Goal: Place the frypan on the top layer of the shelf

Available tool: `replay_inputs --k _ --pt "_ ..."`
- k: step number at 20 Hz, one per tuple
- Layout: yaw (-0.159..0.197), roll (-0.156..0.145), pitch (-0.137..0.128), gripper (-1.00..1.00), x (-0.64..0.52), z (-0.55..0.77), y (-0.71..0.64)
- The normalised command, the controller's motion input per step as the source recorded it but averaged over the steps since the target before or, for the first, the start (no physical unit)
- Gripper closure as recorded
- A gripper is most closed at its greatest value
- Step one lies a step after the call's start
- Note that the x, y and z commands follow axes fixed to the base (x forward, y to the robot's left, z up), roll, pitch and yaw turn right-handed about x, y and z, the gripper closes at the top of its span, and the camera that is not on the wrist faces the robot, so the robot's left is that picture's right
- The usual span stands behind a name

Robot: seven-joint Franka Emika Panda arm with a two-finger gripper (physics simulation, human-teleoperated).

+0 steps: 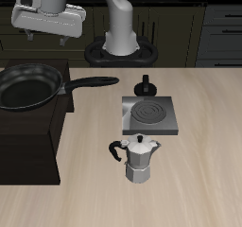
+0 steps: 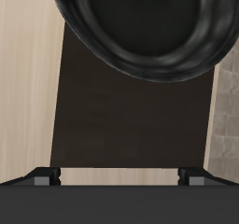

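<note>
On top of the dark shelf sits the frypan, its bowl resting on the flat top and its long handle sticking out past the shelf's edge over the wooden table. Above it and apart from it hangs the gripper, holding nothing, with its fingers spread wide. Out on the table stand a silver moka pot, a grey burner plate with a spiral coil behind it, and a small black knobbed stand farther back.

frypan glossy blk | shelf v. dark brn | burner plate grey, spiral coil | table pale wood
</note>
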Motion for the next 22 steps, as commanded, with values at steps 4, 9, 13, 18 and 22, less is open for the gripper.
replay_inputs --k 4,9,13,18,22 --pt "-0.018 0.016 -0.038 -1.00 0.22 0.19 0.06" --pt "-0.005 0.002 -0.032 -1.00 0.26 0.20 0.13" --pt "0.000 0.006 0.005 -1.00 0.34 0.10 0.20" --pt "-0.019 0.016 0.007 -1.00 0.28 0.06 0.17" --pt "-0.006 0.003 0.005 -1.00 0.27 0.02 0.17"
